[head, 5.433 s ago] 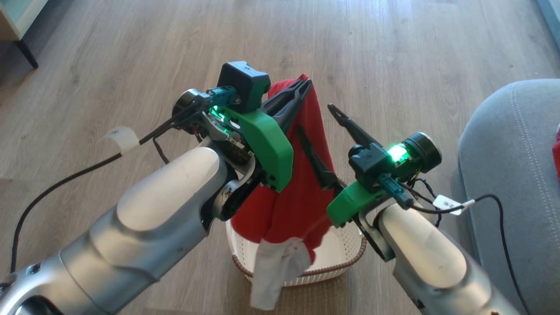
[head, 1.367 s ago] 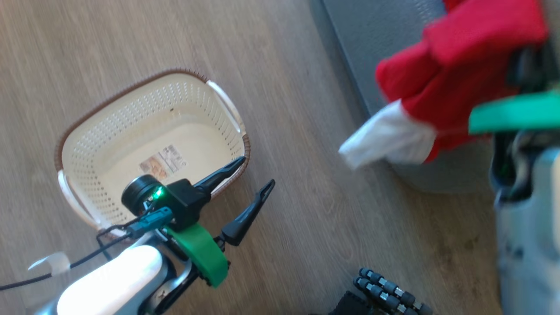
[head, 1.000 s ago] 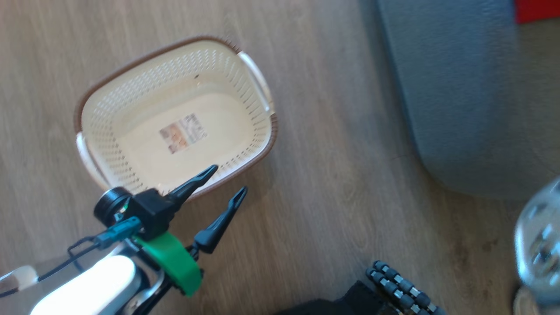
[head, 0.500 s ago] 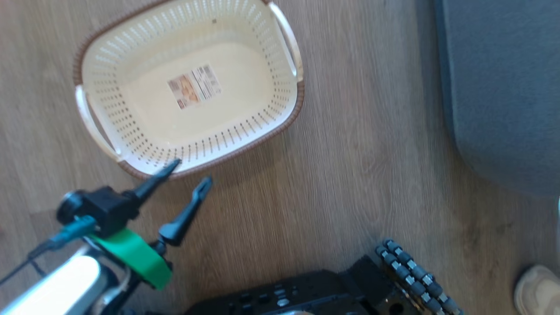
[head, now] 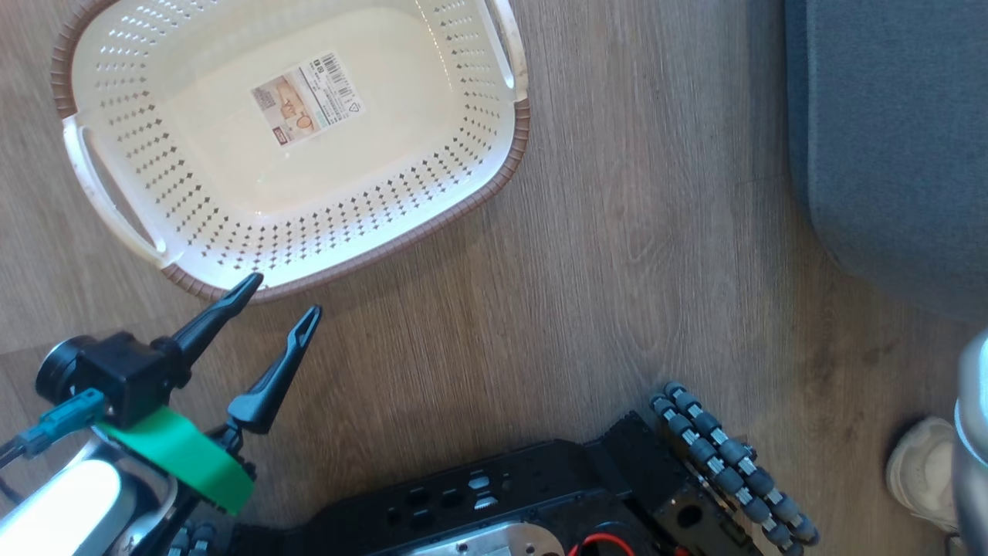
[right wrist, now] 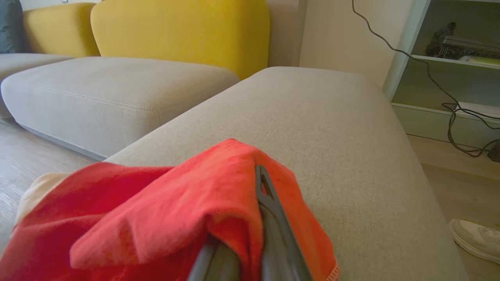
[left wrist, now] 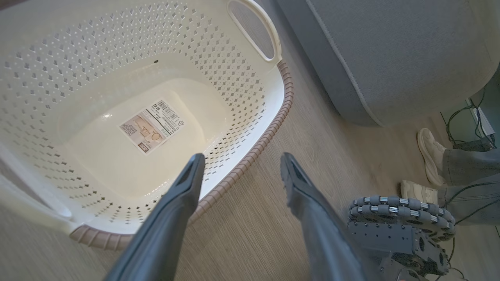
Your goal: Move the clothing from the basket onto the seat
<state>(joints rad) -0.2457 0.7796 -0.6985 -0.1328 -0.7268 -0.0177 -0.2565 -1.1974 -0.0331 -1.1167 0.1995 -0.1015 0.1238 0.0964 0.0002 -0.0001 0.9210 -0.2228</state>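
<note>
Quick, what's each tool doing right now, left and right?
Left tool: open, holding nothing.
Right tool: shut on the clothing.

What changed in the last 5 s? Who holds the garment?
The red garment, earlier hung from the left gripper over the basket, now clamped in the shut right gripper over the grey seat. Left gripper let go, open by the basket rim. Basket stays on the floor; the head view turned.

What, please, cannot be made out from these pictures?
Right wrist view: the clothing wraps the right pincer, hiding one finger, and runs off the bottom edge.
Head view: the seat is cut off by the right edge.
Left wrist view: the label in the basket is too small to read.
</note>
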